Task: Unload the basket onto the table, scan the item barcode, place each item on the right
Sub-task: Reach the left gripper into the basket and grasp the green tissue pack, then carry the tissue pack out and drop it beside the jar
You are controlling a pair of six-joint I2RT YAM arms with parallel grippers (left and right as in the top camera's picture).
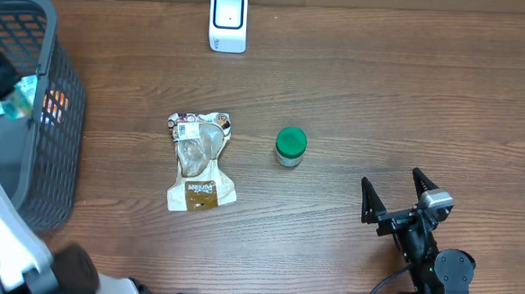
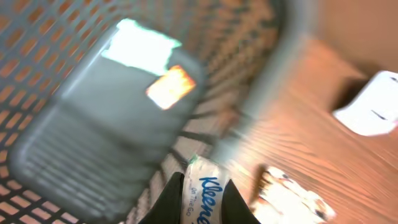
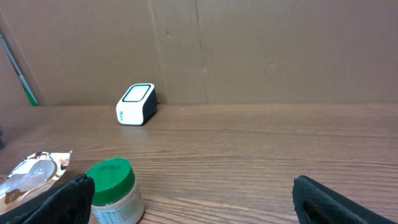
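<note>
- Two claws stand in opposite states. The left claw (image 2: 200,185) is clenched on a small tissue pack (image 2: 202,200) with blue "Kleenex" lettering. The right claw (image 1: 391,181) is released, its jaws wide and holding nothing, low over the near right part of the surface (image 1: 382,90).
- The tissue pack, which I take to be the item to scan, hangs between the left fingers over the grey basket (image 1: 60,145) at the left edge of the surface.
- The left wrist view is smeared, so I cannot tell where the barcode sits or which face of the pack points outward.
- Down in the basket lie a white-and-green packet (image 2: 140,46) and an orange packet (image 2: 171,87).
- The scanner (image 1: 229,21) stands at the far edge of the surface, well apart from the basket. A snack pouch (image 1: 199,162) and a green-lidded jar (image 1: 290,147) rest in the middle, clear of a direct line between basket and scanner.
- As I judge it, the item is picked and in hand, but it has not yet been shown to the scanner.
- The next move calls for carrying the pack clear of the basket rim and over to the middle of the surface, by the snack pouch. The left claw then has to open and let the pack go there.
- The pack looks soft, so the grip should stay firm through that carry. The right claw seems to have no part to play yet.
</note>
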